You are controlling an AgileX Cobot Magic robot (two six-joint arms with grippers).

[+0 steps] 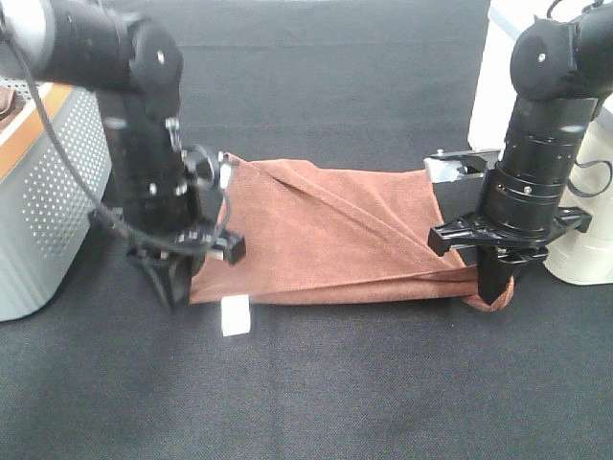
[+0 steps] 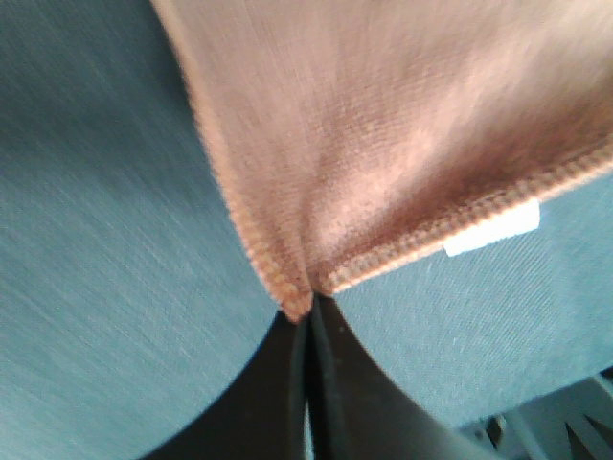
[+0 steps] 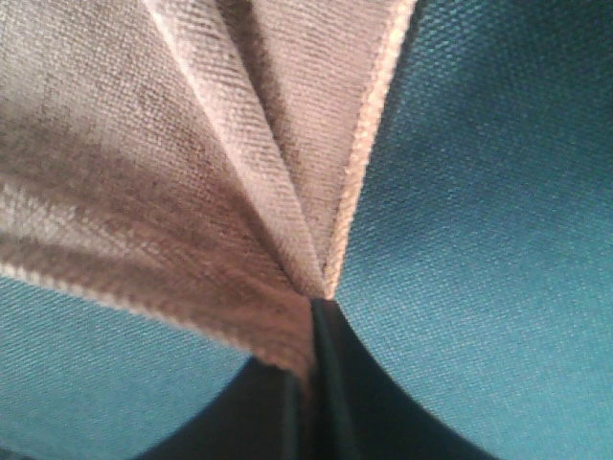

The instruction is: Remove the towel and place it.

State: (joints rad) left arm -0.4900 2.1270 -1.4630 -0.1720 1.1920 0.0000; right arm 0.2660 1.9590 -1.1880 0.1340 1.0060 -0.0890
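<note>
The reddish-brown towel [image 1: 330,230] lies stretched across the dark table between my two arms, creased diagonally, with a small white tag [image 1: 235,315] at its near left corner. My left gripper [image 1: 177,286] is shut on the towel's near left corner [image 2: 297,302]; the tag [image 2: 490,230] shows close by. My right gripper [image 1: 493,287] is shut on the towel's near right corner [image 3: 311,287], where folds of cloth gather into the fingers.
A grey perforated box [image 1: 43,192] with an orange rim stands at the far left. A white container [image 1: 584,192] stands at the right edge behind my right arm. A small metal bracket [image 1: 455,165] is part of my right gripper's wrist mount. Dark cloth [image 1: 335,383] covers the table.
</note>
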